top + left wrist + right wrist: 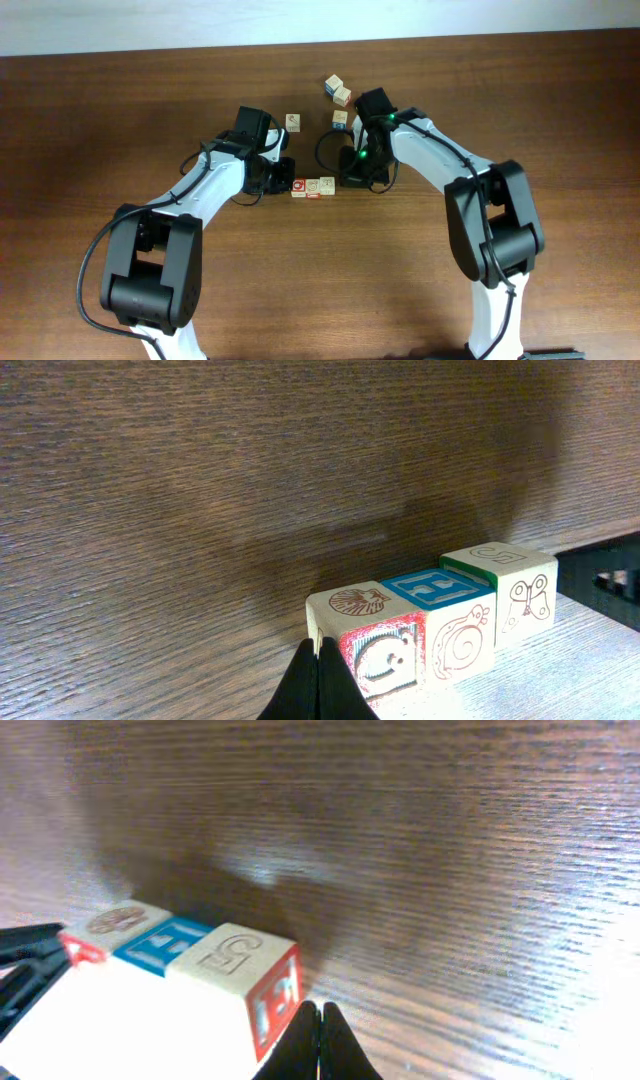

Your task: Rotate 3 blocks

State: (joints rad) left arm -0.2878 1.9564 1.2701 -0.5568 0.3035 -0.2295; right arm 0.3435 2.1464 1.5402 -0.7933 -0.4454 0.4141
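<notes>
Dark wood table: three blocks touching in a row, mid-table. Left gripper and right gripper shut, empty, at either end. Probably light, rigid, smooth; pinch opposite free faces.

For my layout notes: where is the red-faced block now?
Overhead view: the red-faced block is the left end of the three-block row near the table's middle, touching the row's middle block.
</notes>
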